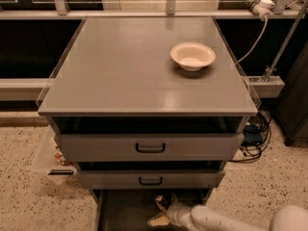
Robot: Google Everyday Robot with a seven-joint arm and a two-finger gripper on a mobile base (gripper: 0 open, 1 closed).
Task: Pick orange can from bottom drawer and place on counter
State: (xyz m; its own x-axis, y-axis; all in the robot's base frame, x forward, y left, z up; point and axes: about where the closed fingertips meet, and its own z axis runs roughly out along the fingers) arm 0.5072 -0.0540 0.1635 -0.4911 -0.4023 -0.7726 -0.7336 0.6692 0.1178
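Observation:
The bottom drawer (120,213) stands pulled open at the foot of the cabinet, and its dark floor shows. My gripper (161,211) reaches into it from the lower right on a white arm (216,220). A small orange-brown shape, the orange can (161,201), sits right at the gripper's tip near the drawer's back. I cannot tell whether the gripper holds it. The counter (125,66) is the broad grey cabinet top above.
A white bowl (192,56) sits on the counter's right back part. Two upper drawers with black handles (150,148) are slightly open above the gripper. Clear edge guards line the counter sides. Cables (252,134) hang at the right, and a plastic bin (50,155) stands at the left.

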